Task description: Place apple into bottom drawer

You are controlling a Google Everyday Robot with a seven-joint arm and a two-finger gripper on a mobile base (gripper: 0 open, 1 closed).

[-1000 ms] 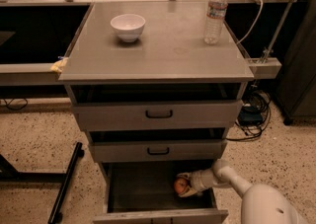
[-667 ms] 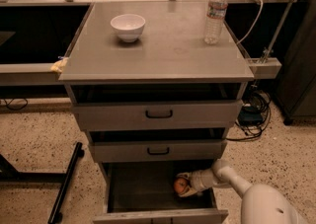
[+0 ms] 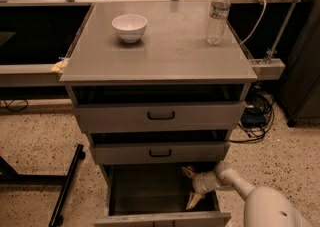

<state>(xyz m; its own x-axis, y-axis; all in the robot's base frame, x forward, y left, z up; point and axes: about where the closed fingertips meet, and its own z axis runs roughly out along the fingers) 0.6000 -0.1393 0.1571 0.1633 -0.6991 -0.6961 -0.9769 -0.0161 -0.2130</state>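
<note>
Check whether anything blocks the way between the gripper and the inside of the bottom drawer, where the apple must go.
Nothing visible does. The bottom drawer is pulled out, and the open gripper is inside it on the right side, below the two upper drawers. The apple itself cannot be made out in this view.

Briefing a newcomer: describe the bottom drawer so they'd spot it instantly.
The grey cabinet with a white bowl and water bottle on top has three drawers. The bottom drawer is the lowest, pulled farthest out, with the gripper inside its right half, jaws apart. Unlike the two above, it shows no black handle.
</note>
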